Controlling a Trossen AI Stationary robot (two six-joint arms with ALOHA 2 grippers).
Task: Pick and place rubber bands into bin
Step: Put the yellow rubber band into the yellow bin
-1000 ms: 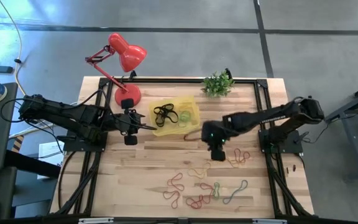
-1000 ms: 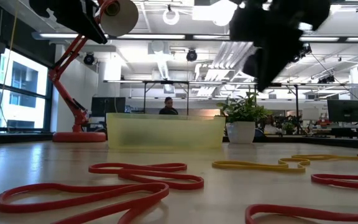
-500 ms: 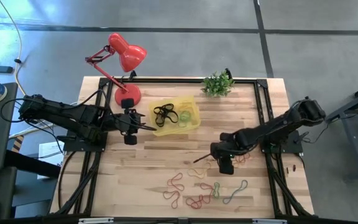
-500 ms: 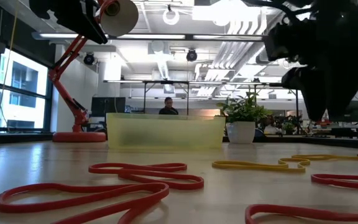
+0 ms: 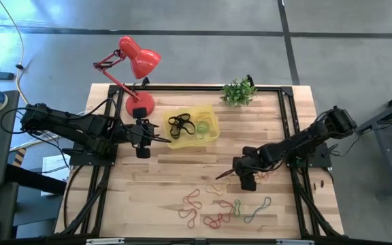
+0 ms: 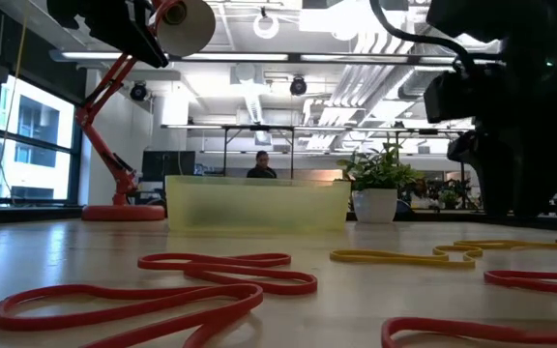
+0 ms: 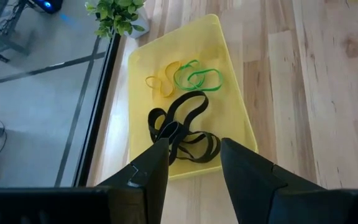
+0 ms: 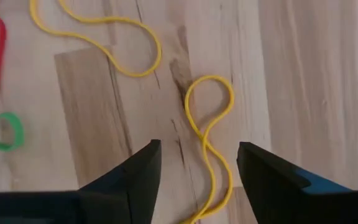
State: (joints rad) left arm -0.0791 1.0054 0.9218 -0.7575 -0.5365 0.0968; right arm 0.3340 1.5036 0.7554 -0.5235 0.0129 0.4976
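Rubber bands lying loose on the near half of the wooden table: thin floppy loops, red, orange, yellow and green, most twisted into figure-eights, none stacked high. A cluster is sitting toward the front edge; a few more orange-red ones are lying just beside the right arm. From table height, red loops are sprawling flat in the foreground, with a yellow one lying behind them.

Yellow band showing plainly under the right wrist: a narrow figure-eight lying flat on the wood, between the two fingers' line of sight. A second yellow loop is curving beside it, with red and green bits at the edge.

Bin: shallow translucent yellow tray, rounded corners, sitting at the table's middle toward the back, near the red lamp and a small potted plant. Inside it: large black bands tangled together at one end, green loops and a tan-yellow one at the other.

Right gripper is hanging low over the yellow band, fingers half open, nothing between them.

Left gripper is waiting at the bin's left edge, fingers parted partway over the black bands, gripping nothing that I can see.
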